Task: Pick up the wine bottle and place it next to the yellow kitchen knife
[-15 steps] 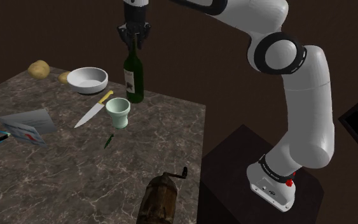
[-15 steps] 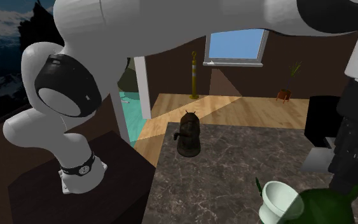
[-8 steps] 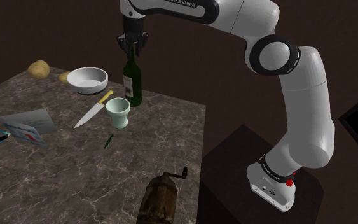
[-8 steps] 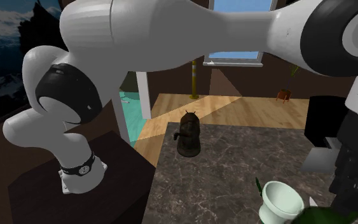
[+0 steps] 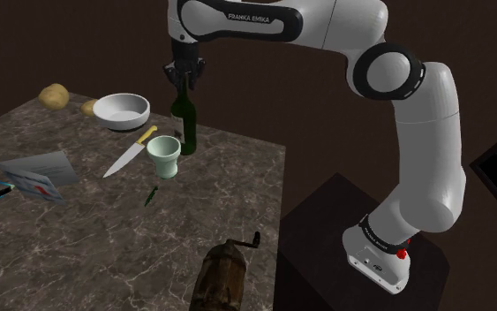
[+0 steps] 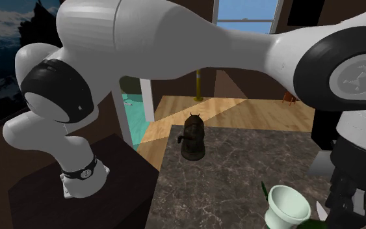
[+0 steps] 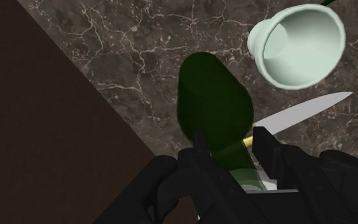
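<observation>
Two black fingers (image 7: 264, 151) of the gripper (image 5: 183, 79) were closed on the neck of the dark green wine bottle (image 5: 184, 122). It was upright over the marble table (image 5: 79, 247), just beside the pale green cup (image 5: 163, 156) and near the yellow-handled knife (image 5: 130, 154).

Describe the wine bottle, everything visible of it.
The wine bottle is dark green and glassy, with a slim neck and broad body. It stands upright, its neck clasped by the gripper, just beside the pale green cup on the marbled table. Whether its base touches the table is unclear.
</observation>
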{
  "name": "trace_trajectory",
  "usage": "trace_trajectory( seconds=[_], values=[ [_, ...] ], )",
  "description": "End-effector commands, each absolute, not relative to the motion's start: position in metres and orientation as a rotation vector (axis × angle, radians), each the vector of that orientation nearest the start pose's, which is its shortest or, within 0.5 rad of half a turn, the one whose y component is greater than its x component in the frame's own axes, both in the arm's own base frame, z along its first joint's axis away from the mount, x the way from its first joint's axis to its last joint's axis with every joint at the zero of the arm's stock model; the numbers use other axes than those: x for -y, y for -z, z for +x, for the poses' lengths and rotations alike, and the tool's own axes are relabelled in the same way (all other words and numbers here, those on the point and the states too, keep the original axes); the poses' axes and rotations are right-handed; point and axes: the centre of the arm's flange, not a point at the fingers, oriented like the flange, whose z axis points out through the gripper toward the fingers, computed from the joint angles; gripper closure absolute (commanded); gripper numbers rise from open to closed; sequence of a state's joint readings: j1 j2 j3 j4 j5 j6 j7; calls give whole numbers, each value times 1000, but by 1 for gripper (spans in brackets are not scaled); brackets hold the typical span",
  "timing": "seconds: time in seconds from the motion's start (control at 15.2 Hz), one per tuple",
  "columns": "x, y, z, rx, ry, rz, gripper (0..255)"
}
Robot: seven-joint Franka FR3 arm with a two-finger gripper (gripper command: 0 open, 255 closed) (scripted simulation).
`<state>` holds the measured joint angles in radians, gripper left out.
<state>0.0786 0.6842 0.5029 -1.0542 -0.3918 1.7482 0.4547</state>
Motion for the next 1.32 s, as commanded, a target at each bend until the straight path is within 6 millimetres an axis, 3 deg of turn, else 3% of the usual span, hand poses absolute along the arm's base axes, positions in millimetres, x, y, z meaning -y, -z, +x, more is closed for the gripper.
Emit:
trace_trajectory(
  seconds=[0.0,0.4,0.46,0.79,1.06,1.25],
  values=[
    [-269,-469,692,110,171,-3169,255],
    [-269,-469,692,110,171,-3169,255],
    [-269,-469,692,110,171,-3169,0],
    [-269,-469,692,110,171,-3169,0],
    [-271,-519,687,110,171,-3169,0],
    [-271,-519,687,110,171,-3169,0]
  ],
)
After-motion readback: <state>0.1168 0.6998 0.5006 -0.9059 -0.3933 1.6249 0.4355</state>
